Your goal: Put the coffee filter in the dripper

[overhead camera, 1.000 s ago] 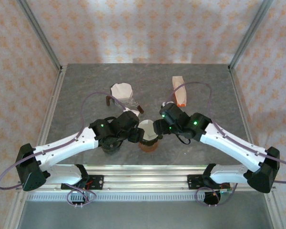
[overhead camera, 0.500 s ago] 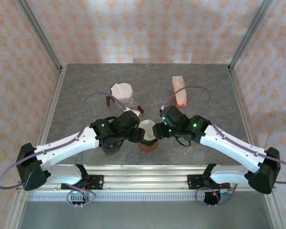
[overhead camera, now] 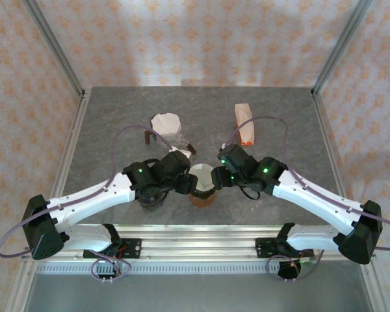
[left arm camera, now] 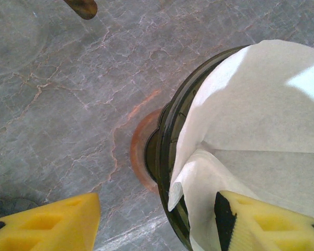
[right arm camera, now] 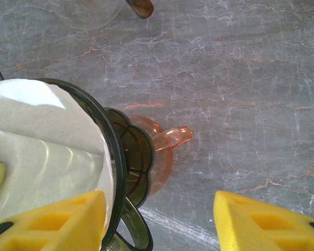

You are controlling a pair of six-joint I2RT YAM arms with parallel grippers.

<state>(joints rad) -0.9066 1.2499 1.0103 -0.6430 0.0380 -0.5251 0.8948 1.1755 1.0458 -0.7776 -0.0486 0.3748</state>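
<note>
A dark translucent dripper (overhead camera: 202, 190) sits on an orange glass cup (right arm camera: 165, 144) at the near middle of the table. The white coffee filter (overhead camera: 200, 175) lies inside it, its folded edge curling over the rim (left arm camera: 170, 136) in the left wrist view. My left gripper (left arm camera: 157, 209) is open and straddles the rim, with one finger on the filter (left arm camera: 261, 104) and the other over the table. My right gripper (right arm camera: 159, 209) is open too. Its left finger is inside the dripper (right arm camera: 115, 157) over the filter (right arm camera: 36, 136), and its right finger hangs over bare table.
A white filter stack in a clear holder with brown handles (overhead camera: 167, 127) stands behind the dripper on the left. A peach packet (overhead camera: 245, 123) lies at the back right. Metal frame posts border the grey marble table (overhead camera: 117, 130).
The right gripper has come down slightly at the dripper and its jaws have narrowed. The left arm has stayed put.
</note>
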